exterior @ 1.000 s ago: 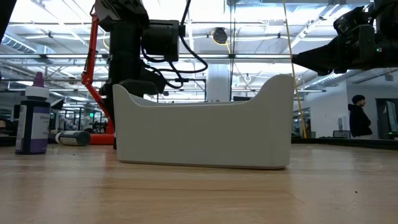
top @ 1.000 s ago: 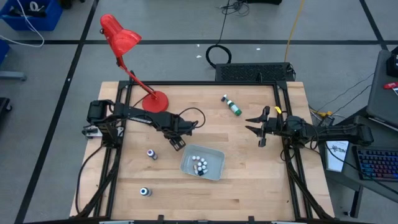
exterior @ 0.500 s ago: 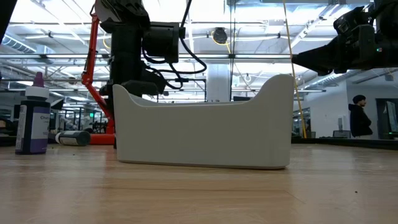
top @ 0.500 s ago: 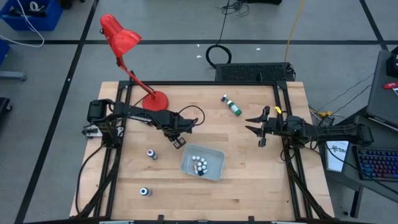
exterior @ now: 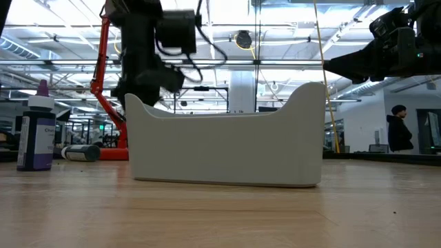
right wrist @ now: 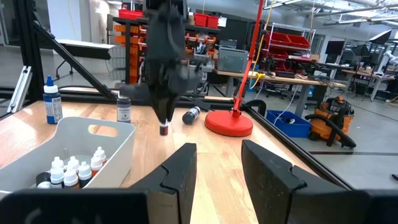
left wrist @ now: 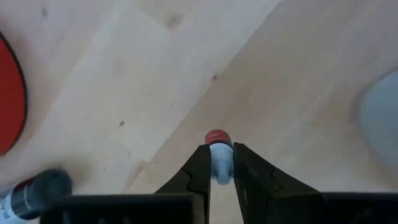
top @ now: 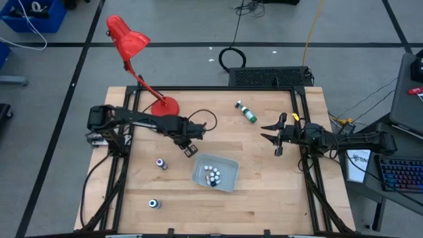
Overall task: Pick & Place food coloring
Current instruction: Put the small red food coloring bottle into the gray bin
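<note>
My left gripper points down over the table, just left of the pale tray, and is shut on a small food coloring bottle with a red body and white top. The right wrist view shows that bottle hanging under the fingers. Several small bottles stand inside the tray. Two more bottles stand on the wood at the near left. A green one lies on its side at the far right. My right gripper waits open and level at the right edge. My left gripper pinches the bottle's white upper part between its two fingers, coming from above and pointing down. The bottle hangs upright below the fingers, red bottom end down, and looks lifted just clear of the table.
A red desk lamp stands with its base at the far left, close behind the left arm. A dark bottle lies on its side beside that base. A purple bottle stands left of the tray in the low view. Bare wood lies near the front edge.
My left gripper has risen a little over the same spot beside the tray; in the low view the arm shows higher and blurred. The right arm has kept still.
</note>
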{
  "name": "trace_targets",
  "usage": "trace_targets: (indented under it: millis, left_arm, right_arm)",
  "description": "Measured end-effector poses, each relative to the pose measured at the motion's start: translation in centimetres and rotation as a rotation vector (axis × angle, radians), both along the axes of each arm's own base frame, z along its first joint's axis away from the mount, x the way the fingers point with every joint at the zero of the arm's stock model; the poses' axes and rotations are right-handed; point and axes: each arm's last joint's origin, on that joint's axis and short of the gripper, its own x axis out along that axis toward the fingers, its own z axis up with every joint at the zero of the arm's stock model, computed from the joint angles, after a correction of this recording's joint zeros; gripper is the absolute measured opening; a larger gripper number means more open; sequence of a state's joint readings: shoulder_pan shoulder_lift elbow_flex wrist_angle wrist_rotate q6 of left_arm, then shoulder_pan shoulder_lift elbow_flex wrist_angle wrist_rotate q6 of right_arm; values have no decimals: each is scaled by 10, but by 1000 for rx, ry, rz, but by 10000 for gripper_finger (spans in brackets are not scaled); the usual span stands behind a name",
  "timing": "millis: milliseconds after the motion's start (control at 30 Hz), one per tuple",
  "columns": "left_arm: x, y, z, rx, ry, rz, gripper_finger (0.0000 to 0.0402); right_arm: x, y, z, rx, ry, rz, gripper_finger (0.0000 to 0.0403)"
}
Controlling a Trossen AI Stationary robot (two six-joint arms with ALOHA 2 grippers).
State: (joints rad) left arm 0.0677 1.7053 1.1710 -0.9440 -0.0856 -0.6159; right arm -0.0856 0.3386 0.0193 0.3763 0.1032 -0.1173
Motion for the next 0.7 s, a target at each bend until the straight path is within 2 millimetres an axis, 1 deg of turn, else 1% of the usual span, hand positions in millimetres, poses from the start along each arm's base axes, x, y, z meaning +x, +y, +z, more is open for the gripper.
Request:
trace_targets:
  millis: [133,267,400,500,533,600,700]
  left_arm:
    - [-3,-4,26,-1,-79,11,48]
    - [3,-19,56,-11,-134,-6,48]
    - [17,-44,89,5,-216,-90,48]
    - [29,-68,107,6,-279,-158,48]
    - [33,-75,111,7,-297,-178,48]
    - [40,-89,114,10,-309,-213,48]
    - [52,-108,104,0,-281,-250,48]
  right_arm:
    - [0,0,0,0,1,0,116]
    - [0,0,0,0,1,0,116]
    - [0,0,0,0,1,0,116]
    - [0,0,0,0,1,0,116]
    - [0,0,0,0,1,0,116]
    - [0,0,0,0,1,0,116]
    - [0,0,0,0,1,0,116]
